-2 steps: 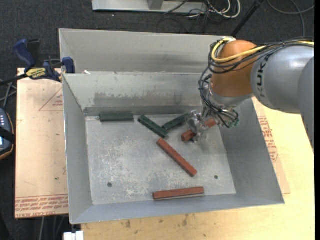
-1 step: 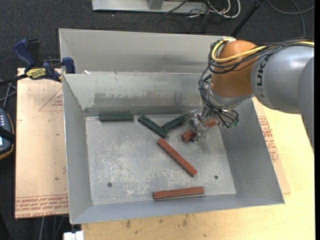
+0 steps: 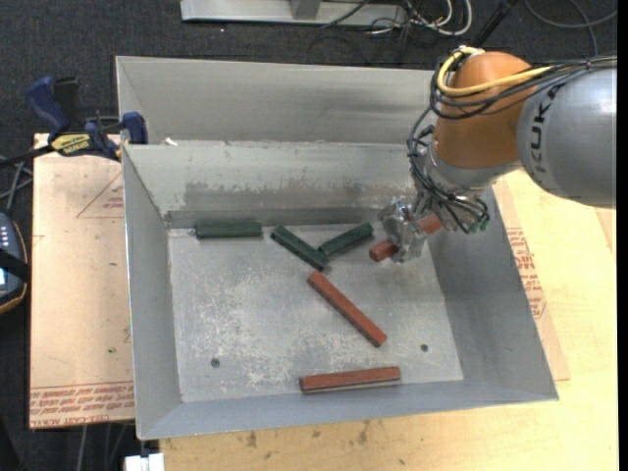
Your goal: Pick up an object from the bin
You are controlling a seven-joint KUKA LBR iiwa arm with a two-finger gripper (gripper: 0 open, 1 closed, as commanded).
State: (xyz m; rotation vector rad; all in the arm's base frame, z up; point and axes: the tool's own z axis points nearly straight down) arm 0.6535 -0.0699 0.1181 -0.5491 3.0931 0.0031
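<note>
Grey bin (image 3: 245, 351), with the arm entering from the right. The end effector (image 3: 403, 235) hangs near the back right corner and appears pinched on a short red stick (image 3: 382, 252), which juts out on either side of it. A straight, level lift should suit. The right wall (image 3: 486, 302) stands near and a green stick (image 3: 345, 239) lies just beside, while the left side of the floor offers open room.

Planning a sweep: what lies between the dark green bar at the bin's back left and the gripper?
Two more dark green bars in a V, then a small red block at the gripper, per the camera view.
</note>
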